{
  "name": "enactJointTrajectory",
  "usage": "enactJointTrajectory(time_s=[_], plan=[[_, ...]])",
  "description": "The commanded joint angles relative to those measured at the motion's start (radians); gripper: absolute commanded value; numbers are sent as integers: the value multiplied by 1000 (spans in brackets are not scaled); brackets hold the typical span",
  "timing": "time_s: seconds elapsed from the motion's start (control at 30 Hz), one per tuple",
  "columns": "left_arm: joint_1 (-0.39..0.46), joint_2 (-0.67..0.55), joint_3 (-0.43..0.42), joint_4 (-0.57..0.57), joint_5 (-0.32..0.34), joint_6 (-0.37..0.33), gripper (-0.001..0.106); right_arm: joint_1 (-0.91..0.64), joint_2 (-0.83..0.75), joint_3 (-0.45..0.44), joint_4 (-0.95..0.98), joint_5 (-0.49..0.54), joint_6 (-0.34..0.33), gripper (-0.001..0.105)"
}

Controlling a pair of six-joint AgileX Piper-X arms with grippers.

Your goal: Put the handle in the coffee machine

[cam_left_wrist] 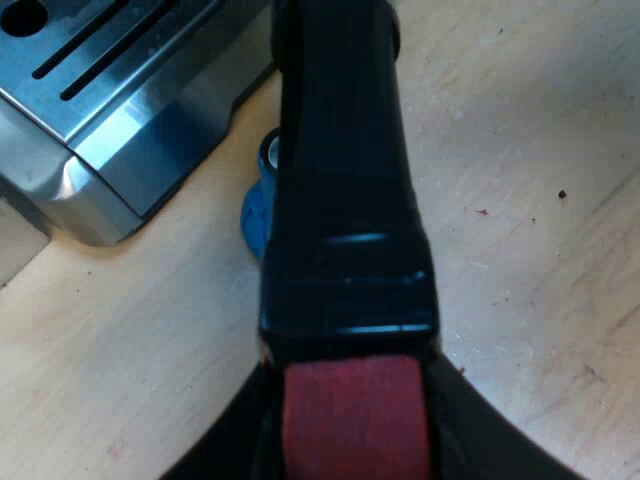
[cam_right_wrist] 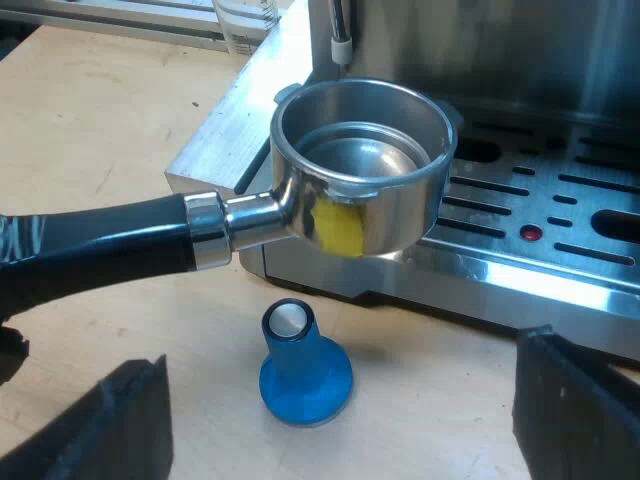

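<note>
- Item: metal holder (cam_right_wrist: 400,200), a round steel basket on a steel neck with a long black handle (cam_left_wrist: 345,180) ending in a red block (cam_left_wrist: 352,440).
- Location: in the air, basket level and mouth up, over the near edge of the slotted steel drip tray (cam_right_wrist: 540,200) of the steel espresso machine (cam_right_wrist: 560,60). It is not locked in.
- Left gripper (cam_left_wrist: 350,420): black fingers clamped on the handle at the red end.
- Right gripper (cam_right_wrist: 352,410): fingers spread wide and empty, hanging over the wooden table (cam_right_wrist: 100,120) near the tamper.
- Risk, sag: the holder is gripped only at its far end, so the heavy basket may droop or roll in the grasp. The rim lugs would then meet the machine's socket crooked and fail to lock.
- Risk, strike: the basket sits low, close to the machine's front. Too short a lift would knock the rim against the steel. The socket itself is out of sight.
- Risk, tamper: a blue flared tamper (cam_right_wrist: 300,375) stands upright on the table just below the neck, and a dip would topple it.
- Condition: the basket looks empty and bright inside. There is a yellow patch on its outer wall, and I cannot tell whether it is a reflection or a mark.
- Also present: a clear measuring glass (cam_right_wrist: 245,25) beyond the machine's corner.
</note>
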Motion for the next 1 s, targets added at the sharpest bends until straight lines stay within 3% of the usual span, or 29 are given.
enactJointTrajectory(time_s=[0.03, 1.0], plan=[[2, -10, -15, -35, 36, 5, 0, 2, -3, -3, -2, 13, -16, 71], [2, -10, -15, -35, 36, 5, 0, 2, 20, -3, -33, 13, -16, 71]])
